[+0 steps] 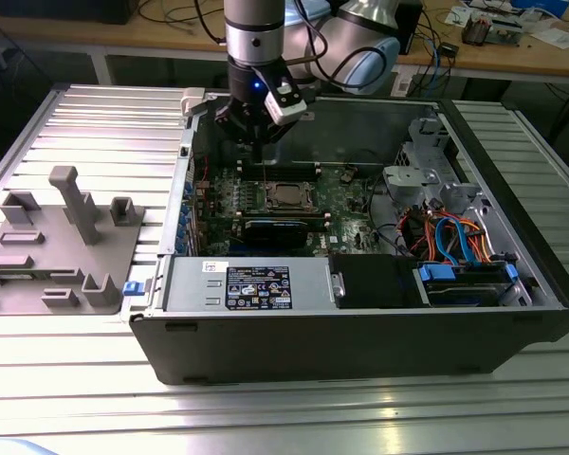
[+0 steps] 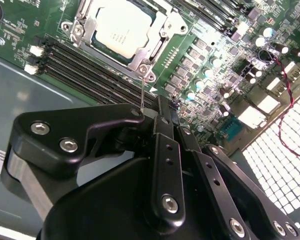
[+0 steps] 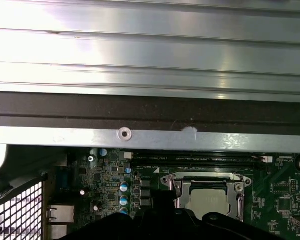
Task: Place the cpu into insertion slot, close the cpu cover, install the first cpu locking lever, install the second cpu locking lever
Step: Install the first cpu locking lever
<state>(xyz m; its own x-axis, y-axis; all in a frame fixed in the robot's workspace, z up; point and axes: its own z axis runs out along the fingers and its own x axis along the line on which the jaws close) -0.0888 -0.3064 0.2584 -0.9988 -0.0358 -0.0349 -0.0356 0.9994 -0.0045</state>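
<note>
Your gripper (image 2: 167, 106), fingers clenched together, hangs just beside a thin lever (image 2: 142, 87). The cpu (image 2: 124, 27) lies on the green board (image 2: 176, 50), framed by the cover (image 2: 166, 22); its print is unreadable.

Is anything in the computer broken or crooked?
Nothing looks broken. The cpu lies flat and straight under the cpu cover. The one odd thing is a thin metal lever that seems to stick up from the cover's corner towards the gripper, instead of lying down flat.
</note>
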